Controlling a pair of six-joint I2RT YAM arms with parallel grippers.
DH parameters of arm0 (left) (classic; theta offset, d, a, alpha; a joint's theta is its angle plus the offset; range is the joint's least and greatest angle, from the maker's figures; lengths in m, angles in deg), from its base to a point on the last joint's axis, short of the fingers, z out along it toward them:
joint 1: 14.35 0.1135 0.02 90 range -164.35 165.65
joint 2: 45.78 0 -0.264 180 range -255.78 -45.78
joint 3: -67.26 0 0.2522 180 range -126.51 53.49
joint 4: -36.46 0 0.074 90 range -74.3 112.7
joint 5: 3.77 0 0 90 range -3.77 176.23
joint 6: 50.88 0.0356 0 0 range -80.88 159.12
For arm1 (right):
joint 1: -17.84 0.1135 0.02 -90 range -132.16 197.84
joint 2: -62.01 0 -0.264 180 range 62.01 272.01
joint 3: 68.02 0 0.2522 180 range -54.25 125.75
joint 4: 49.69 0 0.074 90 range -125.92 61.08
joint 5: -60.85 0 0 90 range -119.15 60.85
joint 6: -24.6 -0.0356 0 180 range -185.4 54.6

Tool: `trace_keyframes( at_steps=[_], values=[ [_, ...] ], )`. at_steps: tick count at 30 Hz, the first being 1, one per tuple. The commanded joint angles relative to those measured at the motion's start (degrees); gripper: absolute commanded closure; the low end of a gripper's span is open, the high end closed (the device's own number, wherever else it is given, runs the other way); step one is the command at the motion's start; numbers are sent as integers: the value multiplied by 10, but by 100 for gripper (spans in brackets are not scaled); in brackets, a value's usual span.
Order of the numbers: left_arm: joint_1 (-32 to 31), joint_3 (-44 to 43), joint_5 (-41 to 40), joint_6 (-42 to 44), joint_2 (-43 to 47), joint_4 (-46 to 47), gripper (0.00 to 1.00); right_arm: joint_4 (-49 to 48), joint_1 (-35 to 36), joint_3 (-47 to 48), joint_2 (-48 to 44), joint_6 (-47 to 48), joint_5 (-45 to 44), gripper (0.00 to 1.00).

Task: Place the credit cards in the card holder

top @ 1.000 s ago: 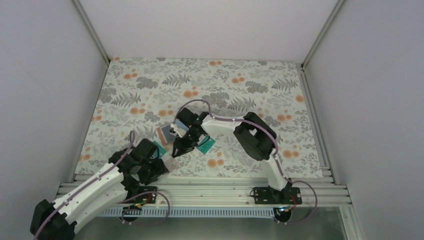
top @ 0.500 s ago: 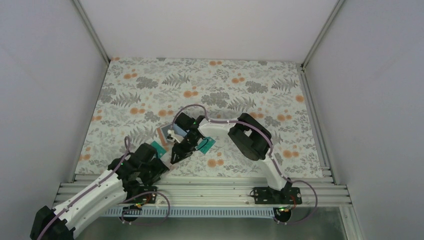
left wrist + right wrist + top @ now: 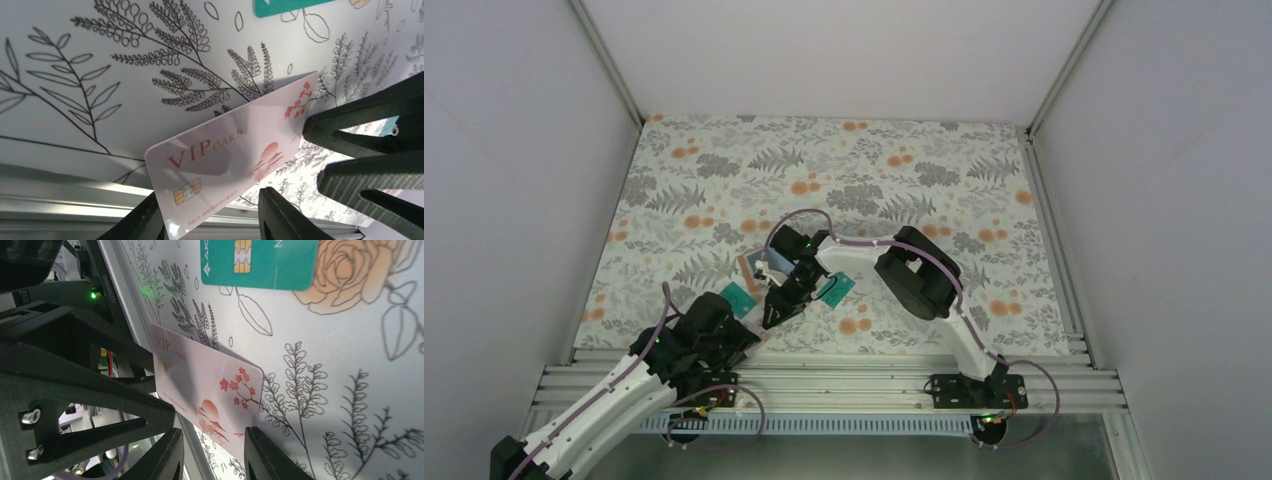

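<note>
A pale pinkish credit card (image 3: pixel 235 150) marked VIP sits tilted at the table's near edge, with a shadow under it. My left gripper (image 3: pixel 209 195) is open, with the card's chip corner between its fingers and a gap at one finger. My right gripper (image 3: pixel 214 430) is open around the card's other end (image 3: pixel 210 390). One finger (image 3: pixel 262 455) touches the card's edge. In the top view the two grippers meet tip to tip (image 3: pixel 764 325). A teal-green card (image 3: pixel 260 262) lies flat just beyond. The tan-brown card holder (image 3: pixel 746 266) shows partly beside the right wrist.
An aluminium rail (image 3: pixel 60 200) runs along the table's near edge right under the left gripper. A second teal-green card (image 3: pixel 741 298) lies right of the right gripper. The floral cloth (image 3: pixel 874 170) stretches to the white back wall.
The right gripper has come down and toward the near left, onto the pale card. The left arm has drawn back a little toward the rail and its jaws have narrowed.
</note>
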Motion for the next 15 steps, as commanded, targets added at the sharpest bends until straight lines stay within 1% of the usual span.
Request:
trace_keyframes(
  at_steps=[1,4,13,15],
  values=[
    [7,7,-57,-1,55,-2,59,25,13,1,43,13,-42,68],
    [7,-1,-58,2,62,-3,66,31,13,9,45,12,-44,68],
    [7,-27,-69,21,49,-13,95,42,10,37,48,3,-48,68],
    [7,-39,-73,25,47,-18,98,45,6,42,44,3,-50,68]
  ],
)
